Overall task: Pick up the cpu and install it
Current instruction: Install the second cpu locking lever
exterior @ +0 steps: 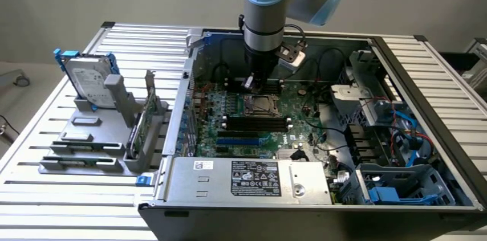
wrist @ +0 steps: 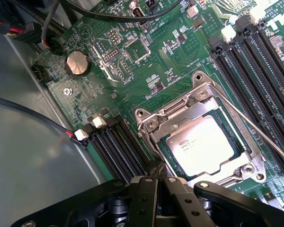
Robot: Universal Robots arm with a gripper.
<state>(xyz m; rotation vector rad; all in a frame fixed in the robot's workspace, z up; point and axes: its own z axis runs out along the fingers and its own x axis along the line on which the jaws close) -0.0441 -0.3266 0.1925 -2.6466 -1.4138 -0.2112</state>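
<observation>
Slatted metal table (exterior: 68,195) carries an open PC case (exterior: 426,81) with a green motherboard (wrist: 132,80) inside. Arm comes down from above; gripper (wrist: 157,182) sits just over the board, fingers (wrist: 146,194) pressed together, nothing held. Cpu (wrist: 202,142), silver-topped, lies flat in the socket (wrist: 199,97) under the metal frame, just beside the fingertips. Black RAM slots (wrist: 116,146) flank the socket. Hard drive (exterior: 90,81) with blue rails stands upright in a grey holder on the exterior view's left, well apart from the case.
</observation>
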